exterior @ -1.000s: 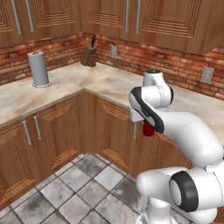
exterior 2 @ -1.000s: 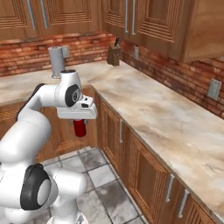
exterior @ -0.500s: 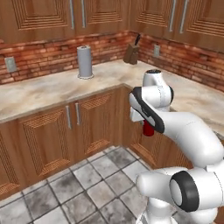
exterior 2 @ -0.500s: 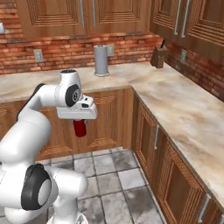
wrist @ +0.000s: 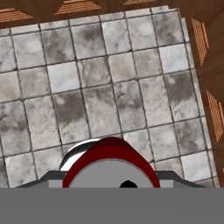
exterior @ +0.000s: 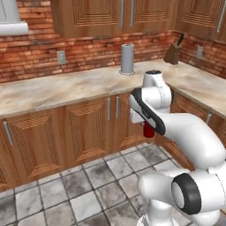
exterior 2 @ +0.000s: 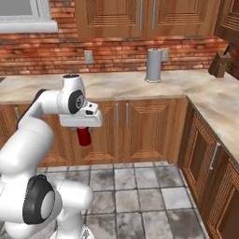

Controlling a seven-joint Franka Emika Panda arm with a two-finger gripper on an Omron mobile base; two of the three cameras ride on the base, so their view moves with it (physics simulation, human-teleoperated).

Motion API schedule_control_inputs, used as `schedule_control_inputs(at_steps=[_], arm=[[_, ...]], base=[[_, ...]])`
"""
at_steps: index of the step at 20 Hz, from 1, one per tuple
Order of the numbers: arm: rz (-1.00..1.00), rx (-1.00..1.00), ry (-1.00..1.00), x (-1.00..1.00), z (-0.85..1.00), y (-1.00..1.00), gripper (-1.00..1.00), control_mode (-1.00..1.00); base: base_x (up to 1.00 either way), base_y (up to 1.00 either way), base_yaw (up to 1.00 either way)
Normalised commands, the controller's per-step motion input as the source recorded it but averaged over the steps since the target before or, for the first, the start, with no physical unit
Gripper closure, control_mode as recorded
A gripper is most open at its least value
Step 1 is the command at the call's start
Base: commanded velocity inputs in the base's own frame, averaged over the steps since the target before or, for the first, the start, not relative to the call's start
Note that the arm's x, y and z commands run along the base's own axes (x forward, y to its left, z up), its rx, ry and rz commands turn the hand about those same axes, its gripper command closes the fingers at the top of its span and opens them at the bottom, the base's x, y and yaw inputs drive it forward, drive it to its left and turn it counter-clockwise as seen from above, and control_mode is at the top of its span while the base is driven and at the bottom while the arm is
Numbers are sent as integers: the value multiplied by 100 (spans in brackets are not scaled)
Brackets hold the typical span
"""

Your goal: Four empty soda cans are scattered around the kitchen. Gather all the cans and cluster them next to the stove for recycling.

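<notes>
A red soda can (exterior 2: 83,136) is being carried, clamped in the pincer (exterior 2: 84,133) above the tiled floor (wrist: 109,78), while the base is being swung leftward along the surface (exterior: 66,90); no stove is appearing yet, so delivery is probably still being sought.

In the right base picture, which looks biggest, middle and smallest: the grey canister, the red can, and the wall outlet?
1. Grey canister, the biggest as it looks here.
2. Red can, held in the tool; partly hidden, and nearer the camera, so its true rank is unsure.
3. Wall outlet, the smallest.
</notes>
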Motion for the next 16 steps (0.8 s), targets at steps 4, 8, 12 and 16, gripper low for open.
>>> schedule_control_inputs(at_steps=[4, 8, 12, 16], arm=[[0, 0, 0, 0, 0, 0, 100, 100], [0, 0, 0, 0, 0, 0, 100, 100], [0, 0, 0, 0, 0, 0, 100, 100], [0, 0, 0, 0, 0, 0, 100, 100]], base=[[0, 76, 26], [10, 68, 26], [36, 57, 21], [38, 51, 22]])
